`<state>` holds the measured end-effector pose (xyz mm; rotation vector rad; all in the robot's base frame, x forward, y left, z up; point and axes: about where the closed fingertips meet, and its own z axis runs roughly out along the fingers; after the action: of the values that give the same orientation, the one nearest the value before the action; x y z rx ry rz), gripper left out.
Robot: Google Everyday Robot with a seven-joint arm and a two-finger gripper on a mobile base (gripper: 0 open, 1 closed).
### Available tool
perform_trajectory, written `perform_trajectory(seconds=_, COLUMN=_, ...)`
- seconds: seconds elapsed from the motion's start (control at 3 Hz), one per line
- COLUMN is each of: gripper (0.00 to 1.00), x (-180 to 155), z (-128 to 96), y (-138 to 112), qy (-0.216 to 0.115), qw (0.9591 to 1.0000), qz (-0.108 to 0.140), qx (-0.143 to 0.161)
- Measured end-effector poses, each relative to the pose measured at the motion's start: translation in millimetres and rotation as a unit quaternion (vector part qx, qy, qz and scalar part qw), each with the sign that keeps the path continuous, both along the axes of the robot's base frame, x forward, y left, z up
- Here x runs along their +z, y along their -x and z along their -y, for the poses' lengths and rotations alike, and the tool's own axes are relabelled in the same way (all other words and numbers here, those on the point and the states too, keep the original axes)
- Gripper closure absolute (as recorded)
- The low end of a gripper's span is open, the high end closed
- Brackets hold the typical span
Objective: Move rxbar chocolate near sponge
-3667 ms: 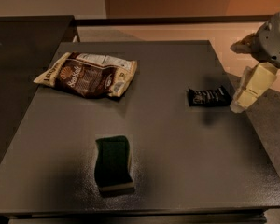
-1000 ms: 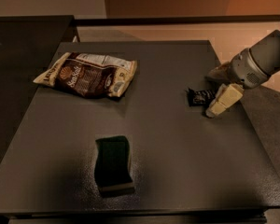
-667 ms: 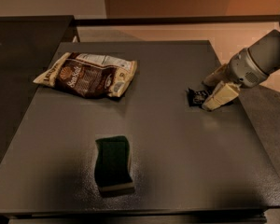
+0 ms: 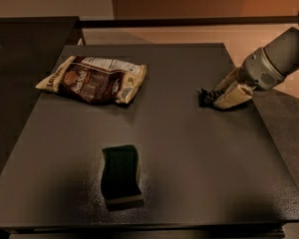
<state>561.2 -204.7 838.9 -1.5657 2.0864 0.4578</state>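
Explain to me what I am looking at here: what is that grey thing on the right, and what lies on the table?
That grey thing is a robot arm, reaching in from the right. At its tip is a cream-coloured pincer, its grasping tool. The one picture comes from a single camera looking down across the dark table. On it lie a brown-and-cream chip bag at the far left, a green-topped sponge near the front, and a small black rxbar chocolate at the right. The pincer is down at the bar, covering most of it. Whether it grips the bar I cannot tell.
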Motion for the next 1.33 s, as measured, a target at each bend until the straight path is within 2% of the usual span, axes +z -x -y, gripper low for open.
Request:
perform_trajectory(seconds=0.33, gripper=1.00, x=4, z=-6, y=4, qy=0.002, qw=1.0000, qz=-0.007, qx=0.000)
perform_trajectory(seconds=0.67, gripper=1.00, x=16, z=-25, y=15, qy=-0.003, qw=0.9999, qz=-0.008, qx=0.013)
perform_trajectory(seconds=1.33, gripper=1.00, x=32, z=-78, y=53, qy=-0.031, qw=0.9989, qz=-0.006, qx=0.036)
